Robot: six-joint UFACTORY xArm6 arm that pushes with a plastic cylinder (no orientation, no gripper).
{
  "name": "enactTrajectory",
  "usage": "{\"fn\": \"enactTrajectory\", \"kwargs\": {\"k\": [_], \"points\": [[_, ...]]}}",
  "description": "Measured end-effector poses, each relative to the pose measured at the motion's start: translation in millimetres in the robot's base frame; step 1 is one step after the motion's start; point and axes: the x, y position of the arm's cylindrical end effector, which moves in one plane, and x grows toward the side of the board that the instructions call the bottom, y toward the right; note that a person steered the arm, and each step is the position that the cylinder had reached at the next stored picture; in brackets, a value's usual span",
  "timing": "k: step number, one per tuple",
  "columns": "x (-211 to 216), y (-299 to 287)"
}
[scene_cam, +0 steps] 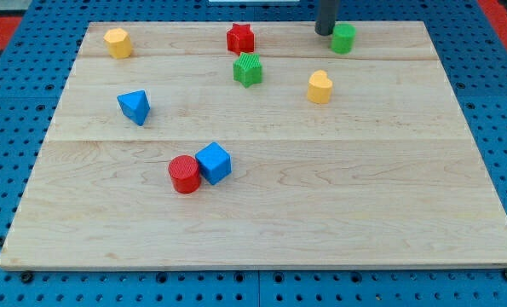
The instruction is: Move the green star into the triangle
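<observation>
Sitting in the upper middle of the wooden board (262, 213), the green star (248, 69) has ridged sides and touches no other block. Just above it, toward the view's top, lies the red star (240, 38), close to it but apart. The blue triangle (135, 107) is well apart from the green star, down and to the view's left, with bare wood between them.

To the view's right of the green star stands a yellow block (319, 87) with a rounded top. Higher up, near the top edge, a second green block (343, 38), roundish in shape, lies just beside my tip (324, 32); the tip is at its left side and seems to touch it or nearly so. The tip is a plain rod, so it has no claw to be apart or together, and it holds nothing.

Another yellow block (118, 42), with several flat sides, is in the top left corner. Lower down, a red cylinder (184, 174) and a blue cube (214, 163) stand touching each other.
</observation>
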Motion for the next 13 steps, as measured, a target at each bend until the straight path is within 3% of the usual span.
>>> {"fn": "enactTrajectory", "kwargs": {"k": [1,2,5,7,8,9,10,11,12,13], "points": [[0,0],[44,-25],[70,-3],[66,-25],[34,-86],[68,-102],[85,-158],[80,-181],[83,-299],[83,-333]]}}
